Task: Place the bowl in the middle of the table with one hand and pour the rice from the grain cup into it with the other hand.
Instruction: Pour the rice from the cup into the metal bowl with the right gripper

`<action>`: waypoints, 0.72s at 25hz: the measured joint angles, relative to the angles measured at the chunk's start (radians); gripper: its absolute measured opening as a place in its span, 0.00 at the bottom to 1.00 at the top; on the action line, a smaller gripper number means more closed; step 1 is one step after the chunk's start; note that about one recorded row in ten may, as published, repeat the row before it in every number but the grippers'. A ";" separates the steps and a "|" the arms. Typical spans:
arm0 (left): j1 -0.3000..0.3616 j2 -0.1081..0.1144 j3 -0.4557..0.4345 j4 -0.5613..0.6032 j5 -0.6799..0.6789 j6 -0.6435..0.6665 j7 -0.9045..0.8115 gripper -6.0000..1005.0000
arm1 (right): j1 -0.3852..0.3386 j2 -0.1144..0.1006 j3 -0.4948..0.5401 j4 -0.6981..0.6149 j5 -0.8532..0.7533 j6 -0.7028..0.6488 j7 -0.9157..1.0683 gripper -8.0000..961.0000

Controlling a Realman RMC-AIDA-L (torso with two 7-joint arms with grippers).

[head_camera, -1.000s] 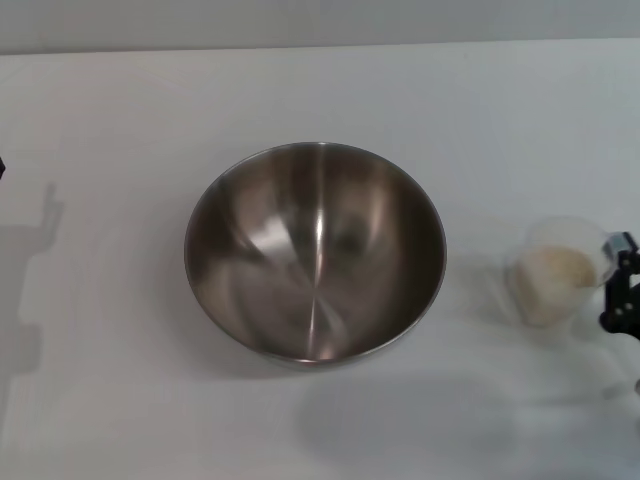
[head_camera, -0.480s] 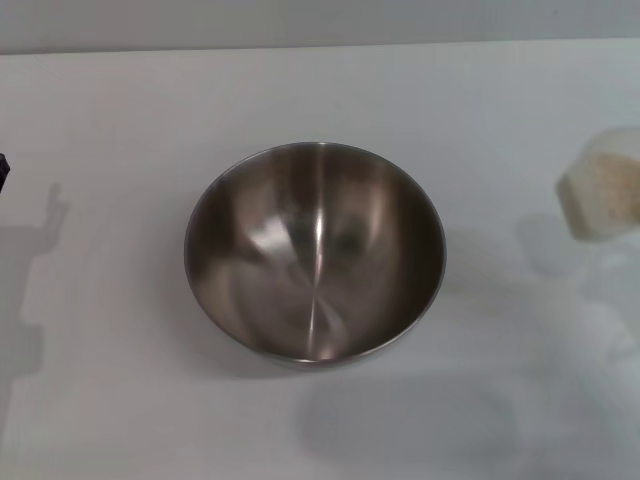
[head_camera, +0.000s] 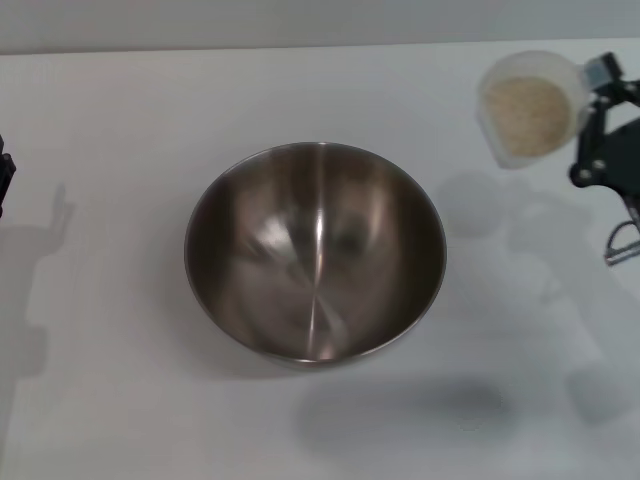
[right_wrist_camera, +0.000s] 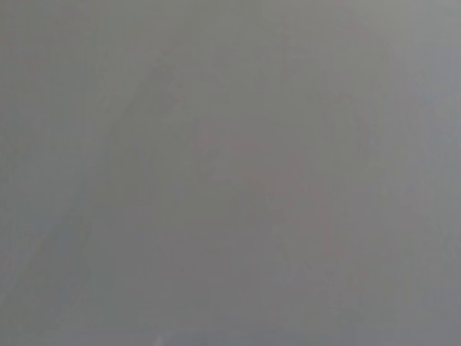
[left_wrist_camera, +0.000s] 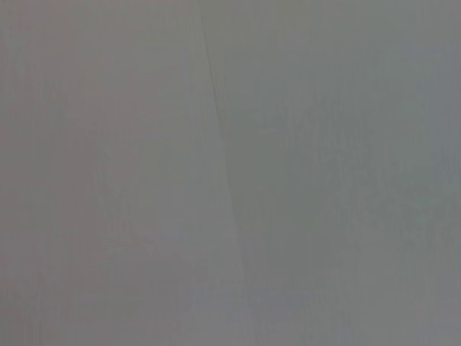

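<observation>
We see the bowl (head_camera: 315, 252) placed mid-table (head_camera: 120, 400); the right gripper (head_camera: 590, 100), jaws clamped on the cup (head_camera: 530, 108), holds rice (head_camera: 526, 115) unpoured.

A plain grey wall (head_camera: 300, 22), perhaps unlit, runs along the far edge.

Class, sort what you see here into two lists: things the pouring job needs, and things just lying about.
Needed: bowl; cup with rice, held up by the right gripper; table; left gripper, at the table's left edge.
Lying about: nothing visible.
</observation>
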 joint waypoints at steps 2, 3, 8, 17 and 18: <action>0.000 0.000 0.000 -0.002 0.000 0.000 0.000 0.82 | 0.025 0.001 -0.017 0.004 -0.001 0.030 -0.077 0.02; 0.000 0.000 0.000 -0.003 0.000 0.000 0.000 0.82 | 0.033 0.001 -0.023 0.010 -0.002 0.049 -0.123 0.02; -0.002 0.000 0.000 -0.003 0.000 -0.005 0.000 0.82 | 0.051 0.003 -0.038 0.077 -0.058 0.110 -0.413 0.02; -0.003 0.000 0.000 -0.003 -0.001 -0.007 0.000 0.82 | 0.059 0.002 -0.037 0.156 -0.152 0.130 -0.747 0.02; -0.003 0.000 0.000 -0.003 -0.001 -0.007 0.000 0.82 | 0.060 0.002 -0.036 0.160 -0.155 0.137 -0.788 0.02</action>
